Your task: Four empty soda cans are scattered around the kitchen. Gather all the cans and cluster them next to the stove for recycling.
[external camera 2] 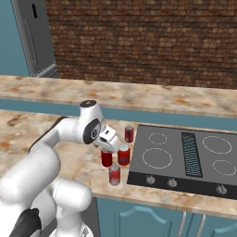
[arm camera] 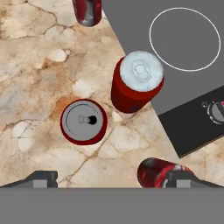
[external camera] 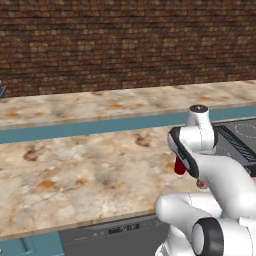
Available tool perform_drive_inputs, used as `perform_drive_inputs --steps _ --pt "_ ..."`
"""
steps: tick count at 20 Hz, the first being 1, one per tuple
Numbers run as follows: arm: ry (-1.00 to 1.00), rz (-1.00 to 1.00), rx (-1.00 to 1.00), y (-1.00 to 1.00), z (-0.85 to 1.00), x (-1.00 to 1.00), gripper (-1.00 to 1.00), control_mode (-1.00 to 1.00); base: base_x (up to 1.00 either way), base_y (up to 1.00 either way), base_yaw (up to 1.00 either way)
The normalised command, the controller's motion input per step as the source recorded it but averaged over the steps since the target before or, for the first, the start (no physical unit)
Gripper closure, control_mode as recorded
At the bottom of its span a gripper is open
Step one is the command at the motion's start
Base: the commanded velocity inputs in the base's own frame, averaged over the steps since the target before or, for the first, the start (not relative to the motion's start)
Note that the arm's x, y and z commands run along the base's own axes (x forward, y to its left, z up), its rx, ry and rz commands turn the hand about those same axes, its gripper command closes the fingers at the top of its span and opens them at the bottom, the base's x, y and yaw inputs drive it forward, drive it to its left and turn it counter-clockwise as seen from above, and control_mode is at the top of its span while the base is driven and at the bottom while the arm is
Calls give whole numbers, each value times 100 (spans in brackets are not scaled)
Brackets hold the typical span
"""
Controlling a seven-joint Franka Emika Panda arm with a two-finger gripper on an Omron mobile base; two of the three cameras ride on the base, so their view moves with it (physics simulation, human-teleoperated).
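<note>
In the hand view the two dark finger tips (arm camera: 43, 178) stand wide apart at the bottom edge, so the gripper (arm camera: 114, 180) is spread and holds nothing. Between the tips and just above them, one soda can (arm camera: 83, 121) stands upright on the beige marbled countertop (arm camera: 30, 70), seen straight down onto its silver top. A second can (arm camera: 136, 83) stands just beside it, against the edge of the black stove (arm camera: 175, 65). A third can (arm camera: 157, 173) sits beside the right finger tip, partly hidden behind it. A fourth can (arm camera: 87, 11) stands farther along the stove's edge.

From the right base view, the four cans cluster at the stove's (external camera 2: 185, 157) left side: three close together near its front corner (external camera 2: 114, 175), one (external camera 2: 129, 134) a little apart towards the back. The white arm (external camera 2: 69, 134) bends over them. Behind, a teal ledge (external camera 2: 162, 115) and a brick wall (external camera 2: 139, 41) close the counter off.
</note>
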Motion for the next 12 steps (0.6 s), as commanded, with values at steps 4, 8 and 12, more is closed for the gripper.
perform_drive_inputs --steps 4,8,12 --pt "-5 12 3 9 12 -100 -100 -100 0 0 0" --pt "-5 18 0 31 16 -73 -100 -100 0 0 0" --pt "0 19 0 45 21 -66 -100 -100 0 0 0"
